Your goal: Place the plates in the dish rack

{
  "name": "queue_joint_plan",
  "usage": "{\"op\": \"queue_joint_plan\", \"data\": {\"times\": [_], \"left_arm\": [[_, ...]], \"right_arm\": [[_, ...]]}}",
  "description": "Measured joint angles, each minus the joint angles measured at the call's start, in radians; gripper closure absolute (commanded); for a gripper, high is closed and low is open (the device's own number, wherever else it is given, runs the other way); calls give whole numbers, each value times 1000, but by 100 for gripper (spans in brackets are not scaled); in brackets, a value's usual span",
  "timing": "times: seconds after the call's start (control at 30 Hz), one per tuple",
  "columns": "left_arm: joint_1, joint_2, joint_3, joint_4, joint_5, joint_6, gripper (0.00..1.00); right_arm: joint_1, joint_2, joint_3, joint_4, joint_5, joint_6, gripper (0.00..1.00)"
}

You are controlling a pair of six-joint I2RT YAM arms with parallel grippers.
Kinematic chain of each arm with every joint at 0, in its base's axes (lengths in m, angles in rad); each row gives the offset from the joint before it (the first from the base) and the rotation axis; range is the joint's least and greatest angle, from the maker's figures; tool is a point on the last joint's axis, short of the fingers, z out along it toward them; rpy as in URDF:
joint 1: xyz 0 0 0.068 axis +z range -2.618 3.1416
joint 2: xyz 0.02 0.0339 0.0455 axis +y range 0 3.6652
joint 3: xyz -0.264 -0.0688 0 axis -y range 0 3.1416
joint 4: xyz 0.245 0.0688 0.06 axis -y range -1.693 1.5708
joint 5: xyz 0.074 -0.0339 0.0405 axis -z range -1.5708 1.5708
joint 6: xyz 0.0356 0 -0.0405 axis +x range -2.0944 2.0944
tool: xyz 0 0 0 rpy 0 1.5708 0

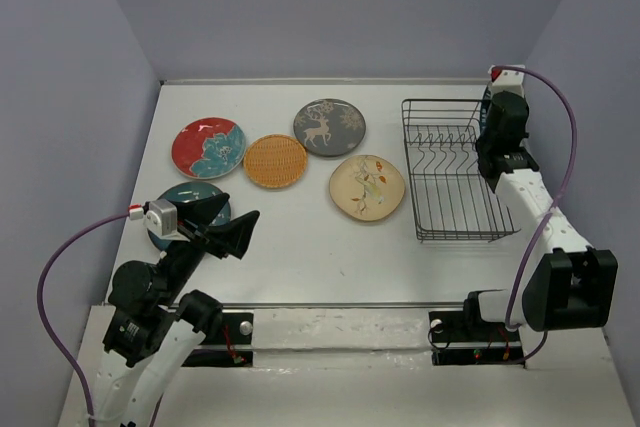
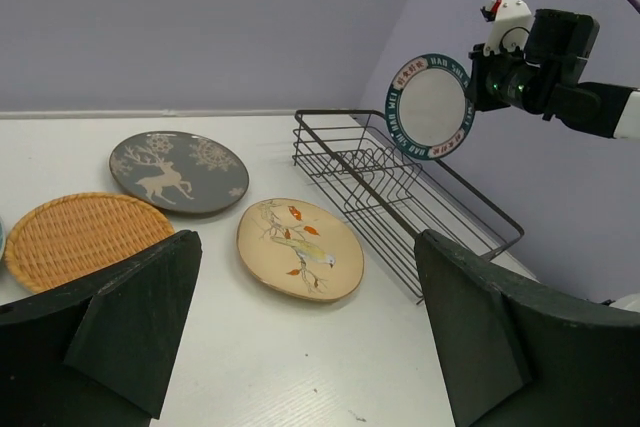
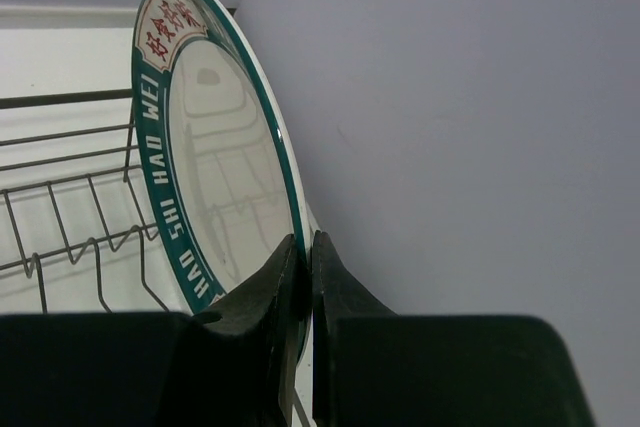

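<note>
Five plates (image 1: pixel 367 187) on surface (image 1: pixel 300 257), left of dish rack (image 1: pixel 466 237); sixth plate (image 2: pixel 428 106) upright in my right jaws, over rack.

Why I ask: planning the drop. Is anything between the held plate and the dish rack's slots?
Nothing visible. The right tool holds the rimmed plate upright above the far-right end of the rack, whose prongs stand bare.

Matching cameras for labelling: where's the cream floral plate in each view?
Top external: cream floral plate centre-right, just left of the dish rack.
Left wrist: lower centre, left of the rack.
Right wrist: not in view.
Shared landmark: the dish rack, at left in the right wrist view.
</note>
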Motion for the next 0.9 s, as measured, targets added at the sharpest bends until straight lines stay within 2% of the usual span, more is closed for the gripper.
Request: {"op": "queue_joint_plan", "data": {"times": [0.33,0.37,0.43,0.47,0.57,0.67,0.73,0.8,0.9], "left_arm": [[-1,0,0,0,0,0,1],[-1,0,0,0,0,0,1],[-1,0,0,0,0,0,1],[-1,1,0,0,0,0,1],[-1,3,0,0,-1,0,1],[-1,11,0,0,-4,0,1],[-1,21,0,-1,-8,0,1],[-1,33,0,-1,-15,0,1],[3,60,0,-6,-59,-11,1]], "right_arm": [[0,43,-81,13,-11,52,91],[0,47,-88,8,-16,61,79],[0,56,-89,6,-14,79,65],[0,57,-89,8,-12,85,46],[0,57,-81,19,10,98,30],[0,57,-51,-1,23,128,22],[0,57,-3,-53,18,180,21],[1,56,65,-137,-14,257,21],[40,36,163,-233,-148,422,22]]}}
